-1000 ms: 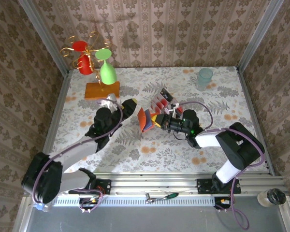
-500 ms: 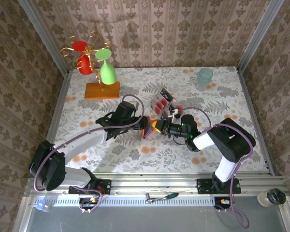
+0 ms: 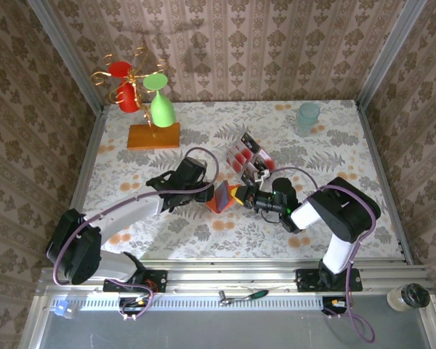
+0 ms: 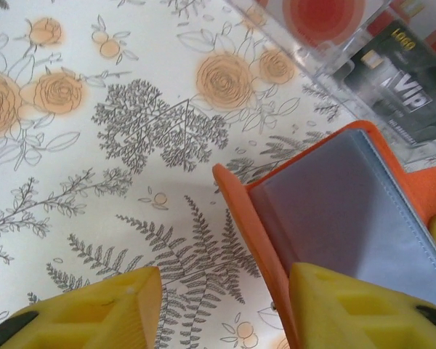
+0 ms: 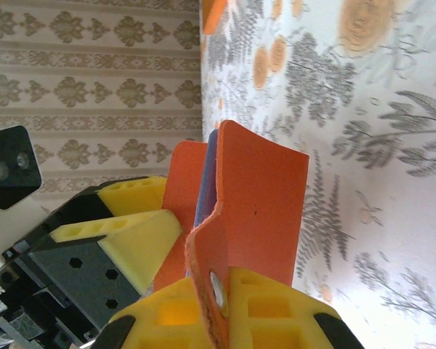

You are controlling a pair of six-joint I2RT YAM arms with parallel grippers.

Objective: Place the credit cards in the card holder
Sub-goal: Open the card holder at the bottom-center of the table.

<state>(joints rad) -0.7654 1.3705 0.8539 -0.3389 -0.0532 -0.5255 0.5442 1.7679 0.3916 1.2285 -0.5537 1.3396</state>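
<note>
The left end effector [image 4: 224,283] holds its ridged yellow fingers apart, one on each side of an upright flap of the card holder [image 4: 334,203], which is stiff orange-red outside and smooth grey within. It stands half open on edge over the floral surface [image 4: 131,109]. On the card holder's other side, the right end effector [image 5: 216,291] is clamped on the snap flap. Beyond the card holder, the glossy black and pink credit cards [image 4: 400,94] lie in a clear tray [image 4: 312,62], probably nearer the right arm

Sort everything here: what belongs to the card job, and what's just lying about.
Job: credit cards, card holder.
Lying about: orange block with wire stand, green goblet, red goblet, pale teal cup, screwdriver, jar.
</note>
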